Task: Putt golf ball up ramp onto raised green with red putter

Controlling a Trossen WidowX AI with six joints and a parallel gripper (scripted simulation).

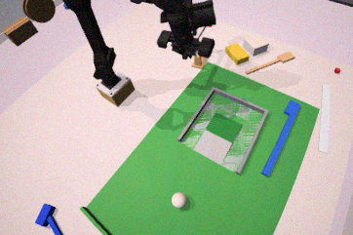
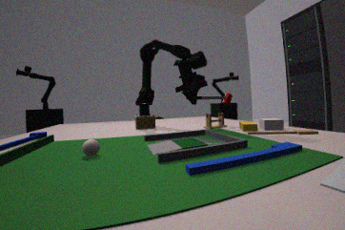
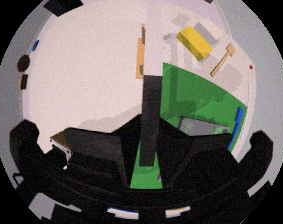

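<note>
Red-headed putter (image 2: 215,97) at centre frame is pinched by its dark shaft in the gripper (image 2: 193,95), and looks stiff, light and prone to swivel.

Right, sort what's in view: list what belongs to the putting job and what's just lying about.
For the job: putter, shut in the jaws; ball; ramp; raised green; mat.

Lying about: yellow block; grey block; wooden paddle; blue bar; white strip; small red piece; brown disc.
</note>
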